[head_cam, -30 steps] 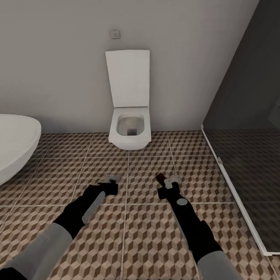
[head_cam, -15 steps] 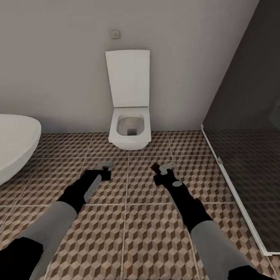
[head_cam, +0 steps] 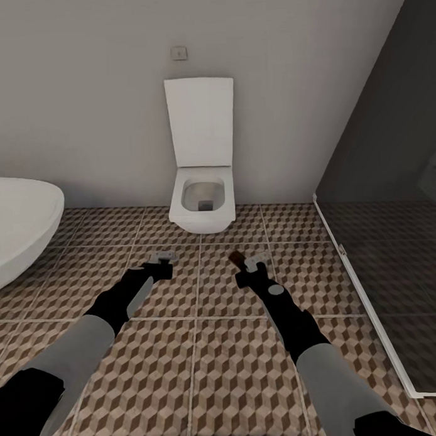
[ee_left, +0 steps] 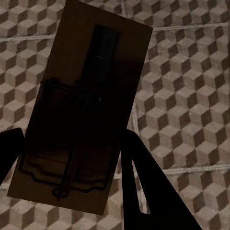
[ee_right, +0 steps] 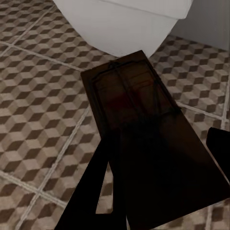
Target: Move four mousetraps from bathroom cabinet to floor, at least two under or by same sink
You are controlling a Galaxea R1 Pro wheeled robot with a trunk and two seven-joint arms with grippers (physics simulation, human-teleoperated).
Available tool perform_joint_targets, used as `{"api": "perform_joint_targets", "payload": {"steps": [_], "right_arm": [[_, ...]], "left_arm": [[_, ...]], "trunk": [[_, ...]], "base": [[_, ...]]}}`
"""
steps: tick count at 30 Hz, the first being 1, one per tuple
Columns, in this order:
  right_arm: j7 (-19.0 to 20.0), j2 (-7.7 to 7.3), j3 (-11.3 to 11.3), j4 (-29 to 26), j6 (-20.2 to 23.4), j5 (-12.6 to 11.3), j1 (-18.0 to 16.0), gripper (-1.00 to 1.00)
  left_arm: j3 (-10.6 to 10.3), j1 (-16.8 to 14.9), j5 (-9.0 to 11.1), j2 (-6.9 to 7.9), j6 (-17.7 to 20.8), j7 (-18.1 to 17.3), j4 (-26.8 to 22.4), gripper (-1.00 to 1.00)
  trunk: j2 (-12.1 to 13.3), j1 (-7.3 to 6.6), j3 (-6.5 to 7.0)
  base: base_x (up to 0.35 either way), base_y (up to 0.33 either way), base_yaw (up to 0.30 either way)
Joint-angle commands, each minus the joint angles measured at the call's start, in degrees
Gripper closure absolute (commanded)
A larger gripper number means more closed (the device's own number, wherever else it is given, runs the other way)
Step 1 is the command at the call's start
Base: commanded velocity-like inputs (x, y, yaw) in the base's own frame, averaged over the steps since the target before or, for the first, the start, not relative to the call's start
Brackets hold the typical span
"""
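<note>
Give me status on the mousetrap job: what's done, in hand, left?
Done: no trap shows on the bathroom floor yet. In hand: the left gripper holds one mousetrap, the right gripper another mousetrap, both above the tiles near the toilet. Left: setting these down by a sink; two more are unaccounted for.

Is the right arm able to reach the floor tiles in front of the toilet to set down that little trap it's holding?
Probably yes. The right gripper, shut on a mousetrap, hangs over bare bathroom floor just short of the toilet, with nothing lying beneath it.
</note>
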Motion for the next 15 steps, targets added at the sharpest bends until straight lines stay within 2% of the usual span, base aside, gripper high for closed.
{"api": "perform_joint_targets", "payload": {"steps": [1,6,15], "right_arm": [[0.11,0.02,0.02,-0.02,-0.68,0.65,-0.02,1.00],[0.16,0.02,0.10,0.05,-3.03,0.69,-0.01,1.00],[-0.09,0.02,0.15,-0.26,-3.34,0.70,0.02,1.00]], "left_arm": [[-0.45,-0.04,0.57,0.11,0.25,0.42,-0.23,1.00],[-0.51,-0.04,0.54,0.14,0.38,0.47,-0.41,1.00],[-0.59,-0.04,0.56,0.05,0.43,0.48,-0.41,1.00]], "trunk": [[-0.02,0.00,-0.04],[-1.62,0.87,-0.76],[-5.23,2.85,-2.74]], "base": [[0.000,0.000,0.000],[0.000,0.000,0.000],[0.000,0.000,0.000]]}}
